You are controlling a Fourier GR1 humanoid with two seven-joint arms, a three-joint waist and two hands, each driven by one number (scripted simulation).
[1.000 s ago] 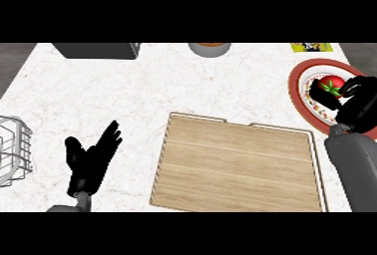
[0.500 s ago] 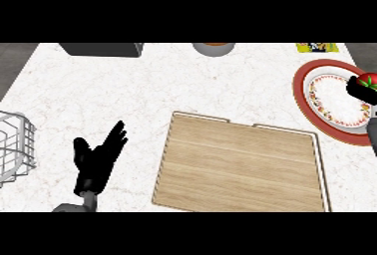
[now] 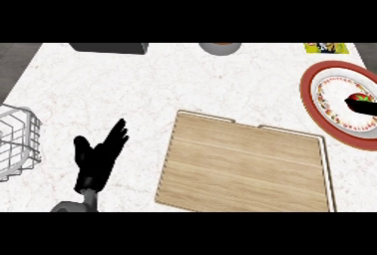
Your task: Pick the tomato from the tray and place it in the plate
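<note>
The tomato point(image 3: 360, 97) sits on the red-rimmed plate point(image 3: 316, 74) at the counter's right edge, its red top showing just above the black fingers of the right hand point(image 3: 362, 106), which reaches in from the view's right border over the plate's patterned centre. Only a dark sliver of that hand shows, so whether its fingers are clamped on the tomato or spread cannot be told. The wooden tray point(image 3: 247, 167) lies in the middle of the marble counter, its far right corner close to the plate's rim. The left hand point(image 3: 99, 154) rests at the lower left — fingers straight and spread, pointing up — holding nothing. A white wire basket point(image 3: 16, 142) stands at the left edge, near that hand but not touching it.
</note>
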